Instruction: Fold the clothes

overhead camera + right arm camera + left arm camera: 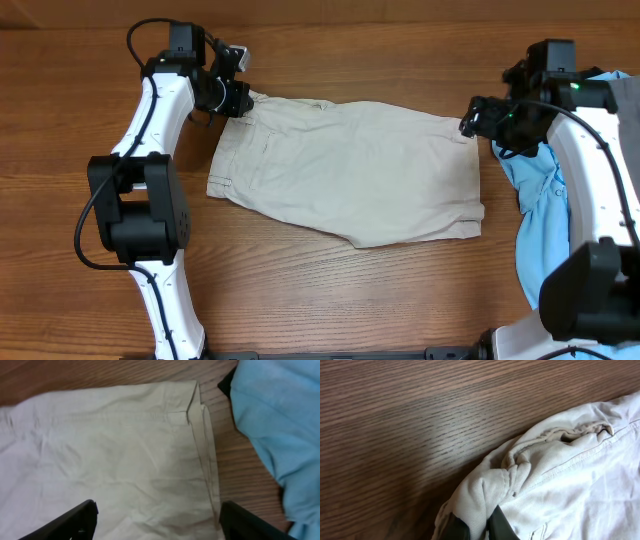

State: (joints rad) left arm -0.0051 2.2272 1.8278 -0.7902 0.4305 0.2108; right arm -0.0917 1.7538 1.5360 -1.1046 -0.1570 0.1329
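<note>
Creased beige twill shorts (350,170) on woodgrain table (350,300)

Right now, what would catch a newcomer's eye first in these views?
The light beige khaki cotton shorts lie spread flat in the middle of the brown wooden table. The left gripper is shut on their far-left corner, bunching the fabric, while the right gripper is open at the far-right corner. A crumpled light blue T-shirt sits at the table's right edge, beside the right arm.
</note>
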